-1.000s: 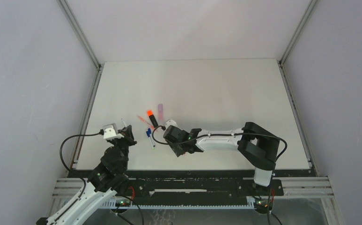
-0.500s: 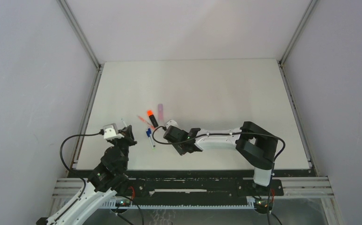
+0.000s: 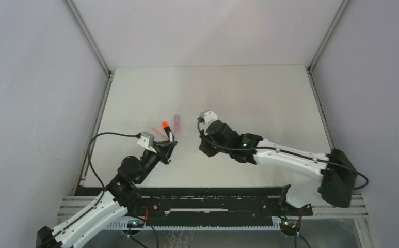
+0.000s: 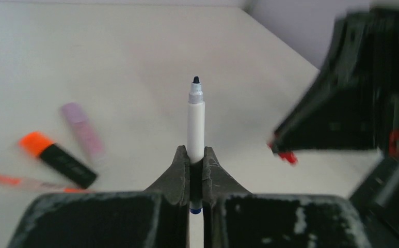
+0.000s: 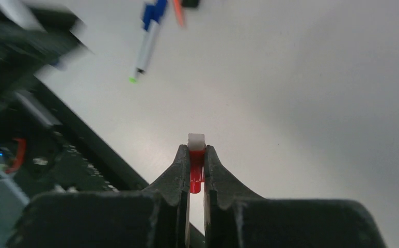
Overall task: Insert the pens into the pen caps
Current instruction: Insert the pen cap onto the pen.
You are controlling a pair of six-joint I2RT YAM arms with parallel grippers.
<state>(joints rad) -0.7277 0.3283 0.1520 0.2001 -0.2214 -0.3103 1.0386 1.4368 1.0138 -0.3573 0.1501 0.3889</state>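
No readable text, label, brand, number or sign in any view. Nothing legible on the white pen (image 4: 196, 124) at the centre of the left wrist view, nor on the red cap (image 5: 196, 168) at the lower centre of the right wrist view. Elsewhere too small or too blurred to make out any marking.
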